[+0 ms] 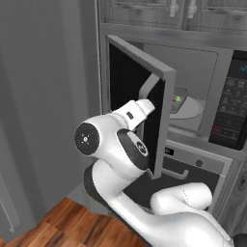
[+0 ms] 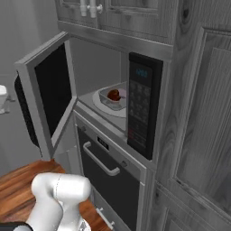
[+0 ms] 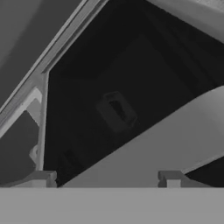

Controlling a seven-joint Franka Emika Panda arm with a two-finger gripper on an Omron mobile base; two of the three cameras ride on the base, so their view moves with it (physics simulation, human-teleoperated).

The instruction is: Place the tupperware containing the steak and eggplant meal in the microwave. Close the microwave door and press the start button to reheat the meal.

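The microwave (image 2: 135, 58) stands open in the cabinet wall. On its pale turntable plate (image 2: 103, 107) sits the tupperware (image 2: 113, 95) with the dark steak and eggplant meal (image 2: 113, 94); its green bit shows on the tupperware (image 1: 177, 99) in the left base view. The microwave door (image 1: 140, 96) (image 2: 49, 94), hinged on the left, swings out towards me. My gripper (image 3: 106, 180) is open and close to the door's black window (image 3: 118, 109). The grey door handle (image 3: 153, 148) runs across between the fingertips (image 3: 40, 179). My white wrist (image 1: 137, 112) is held off the door's outer face.
The black keypad panel (image 2: 142, 103) (image 1: 234, 101) is to the right of the cavity. Below is the oven with a bar handle (image 2: 101, 160). Upper cabinets hang above, a tall wooden cabinet (image 2: 203, 126) stands at the right, and a grey wall (image 1: 43, 96) at the left.
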